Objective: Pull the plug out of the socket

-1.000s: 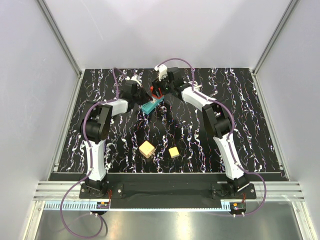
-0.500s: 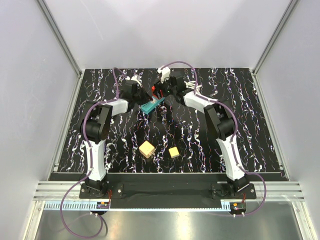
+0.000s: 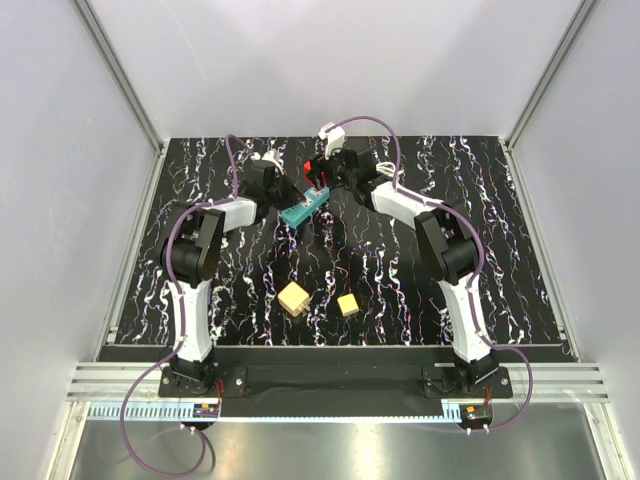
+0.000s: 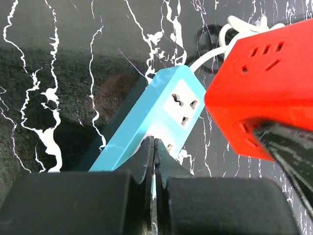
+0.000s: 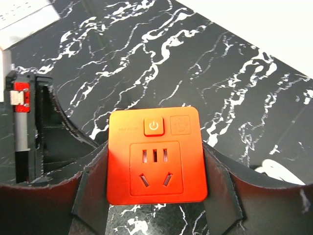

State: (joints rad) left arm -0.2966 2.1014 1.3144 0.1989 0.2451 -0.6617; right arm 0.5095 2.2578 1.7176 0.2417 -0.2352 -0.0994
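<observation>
**Right gripper [image 5: 156,188] clamped on the red plug cube [image 5: 155,147]**

Teal socket strip [image 4: 142,132] sits on the black marbled table [image 3: 400,280], with the left gripper [image 4: 154,149] shut against the middle of its top. The cube hangs just beside the strip, prongs hidden, can't tell if they touch. White cord [image 4: 208,56] is mostly behind the cube.

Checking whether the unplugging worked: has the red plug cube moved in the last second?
Yes. The red plug cube, held in the right gripper, has shifted toward the far edge of the table, away from the teal socket.

Teal-blue socket strip [image 3: 304,209] lying flat and diagonal, red cube plug [image 5: 155,156] with power button raised clear of it
</observation>
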